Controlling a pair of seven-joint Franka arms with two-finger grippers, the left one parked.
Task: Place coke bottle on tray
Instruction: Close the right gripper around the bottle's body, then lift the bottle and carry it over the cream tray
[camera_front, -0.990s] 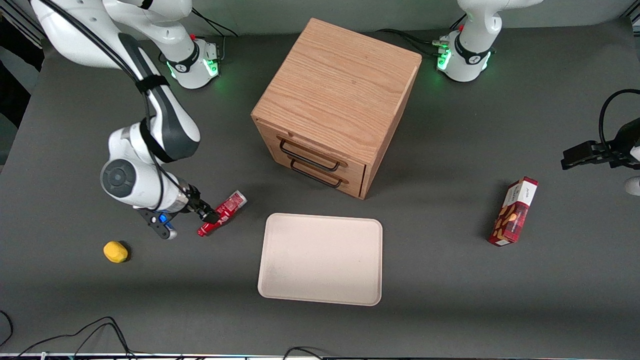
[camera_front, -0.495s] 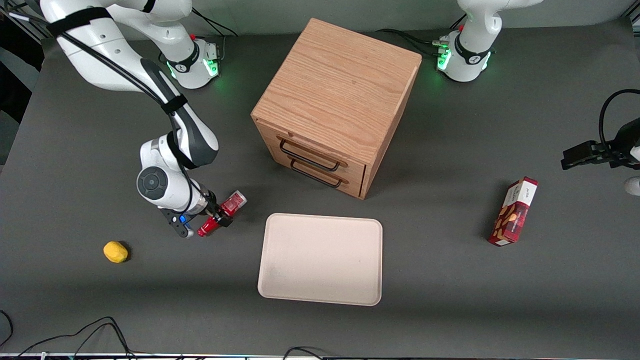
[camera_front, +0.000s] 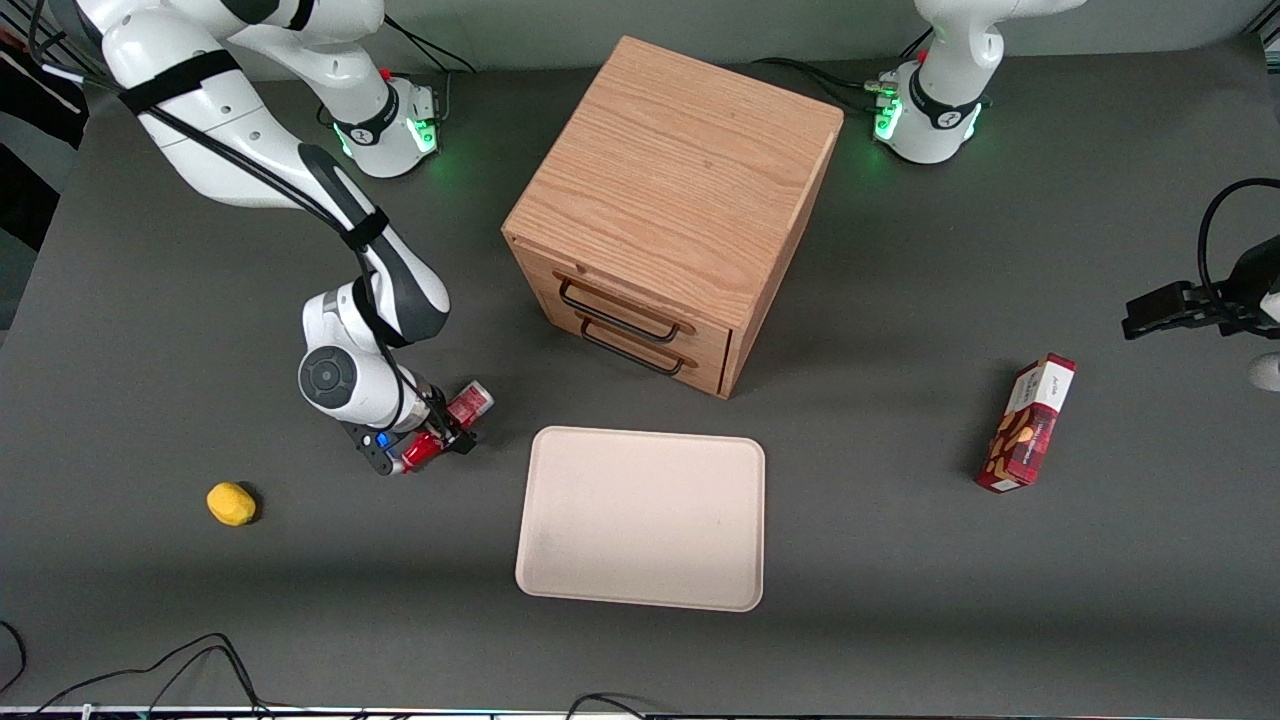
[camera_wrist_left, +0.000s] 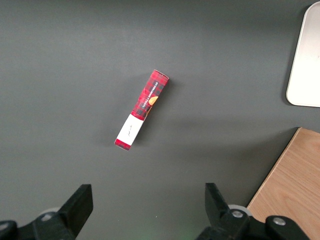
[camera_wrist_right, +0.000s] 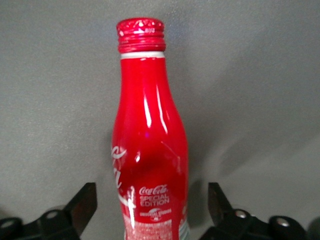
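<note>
The coke bottle (camera_front: 452, 427) is seen lying on its side on the dark counter (camera_front: 900, 560), at the left of centre in the front view, just beside the tray's (camera_front: 642, 517) upper left corner and apart from it. The pincer (camera_front: 440, 435) is lowered over the bottle's middle, with its fingers (camera_wrist_right: 82, 202) spread open on either side of the red body (camera_wrist_right: 150, 165), not closed on it. The cream tray is found at the lower centre of the frame, in front of the wooden drawer cabinet (camera_front: 675, 205). A yellow lemon (camera_front: 230, 503) is placed at the lower left, and a red snack box (camera_front: 1028, 423) at the right.
</note>
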